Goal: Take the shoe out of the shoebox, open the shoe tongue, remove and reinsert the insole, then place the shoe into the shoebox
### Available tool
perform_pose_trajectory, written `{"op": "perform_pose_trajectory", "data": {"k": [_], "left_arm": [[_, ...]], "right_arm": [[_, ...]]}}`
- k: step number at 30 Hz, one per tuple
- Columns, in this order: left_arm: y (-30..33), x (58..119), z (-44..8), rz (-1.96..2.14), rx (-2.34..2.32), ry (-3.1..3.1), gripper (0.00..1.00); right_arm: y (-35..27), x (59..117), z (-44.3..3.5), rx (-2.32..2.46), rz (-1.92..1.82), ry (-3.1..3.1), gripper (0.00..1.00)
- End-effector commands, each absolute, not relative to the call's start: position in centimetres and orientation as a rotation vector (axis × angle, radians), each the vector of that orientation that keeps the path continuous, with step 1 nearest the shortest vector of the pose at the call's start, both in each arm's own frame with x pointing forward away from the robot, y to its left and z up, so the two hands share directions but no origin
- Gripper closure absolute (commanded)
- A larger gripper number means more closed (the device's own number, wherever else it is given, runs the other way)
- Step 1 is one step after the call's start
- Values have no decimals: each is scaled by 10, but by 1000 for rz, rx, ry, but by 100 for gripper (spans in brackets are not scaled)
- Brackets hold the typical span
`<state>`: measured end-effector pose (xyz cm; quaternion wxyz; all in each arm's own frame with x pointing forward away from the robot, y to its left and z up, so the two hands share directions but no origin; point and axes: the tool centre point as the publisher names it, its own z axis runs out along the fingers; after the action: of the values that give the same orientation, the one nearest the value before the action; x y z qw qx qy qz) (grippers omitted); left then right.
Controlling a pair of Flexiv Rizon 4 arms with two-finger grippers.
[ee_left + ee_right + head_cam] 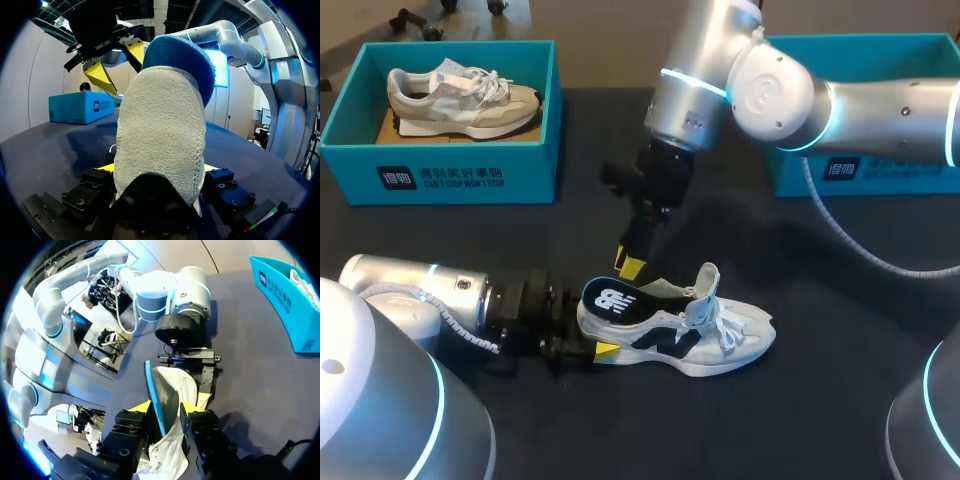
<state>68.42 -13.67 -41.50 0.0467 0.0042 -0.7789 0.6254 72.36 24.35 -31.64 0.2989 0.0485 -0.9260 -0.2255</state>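
Between the fingers of the left hand the grey heel of the shoe is clamped from both sides. From that wrist only the yellow tips are seen past the heel, and the toe is hidden behind it. Just above, the right hand is closed on the raised heel end of the insole, whose front part is hidden inside the shoe. The shoe rests on the dark desk with its toe to the right and its tongue stood up, well apart from both boxes. At the far left, a second shoe is held in an open blue shoebox. At the far right, another blue box is partly covered by the right arm, and its contents cannot be made out.
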Motion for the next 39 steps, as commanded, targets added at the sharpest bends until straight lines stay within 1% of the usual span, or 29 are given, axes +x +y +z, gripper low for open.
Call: {"op": "perform_pose_trajectory", "data": {"k": [1, 3, 6, 18, 20, 22, 39], "left_arm": [[-137, 684, -415, 1908, 17, -2381, 100], [-137, 684, -415, 1908, 17, -2381, 100], [-137, 684, -415, 1908, 17, -2381, 100], [-137, 684, -415, 1908, 17, -2381, 100], [-137, 684, -415, 1908, 17, -2381, 100], [-137, 684, -415, 1908, 17, -2381, 100], [-137, 684, -415, 1908, 17, -2381, 100]], "right_arm": [[242, 720, -318, 120, -609, -2461, 64], [241, 719, -317, 119, -615, -2460, 63], [240, 717, -317, 120, -623, -2457, 58], [244, 712, -314, 128, -636, -2437, 57], [245, 711, -315, 128, -638, -2432, 55], [245, 710, -315, 128, -639, -2431, 51], [246, 699, -317, 126, -640, -2403, 54]]}}
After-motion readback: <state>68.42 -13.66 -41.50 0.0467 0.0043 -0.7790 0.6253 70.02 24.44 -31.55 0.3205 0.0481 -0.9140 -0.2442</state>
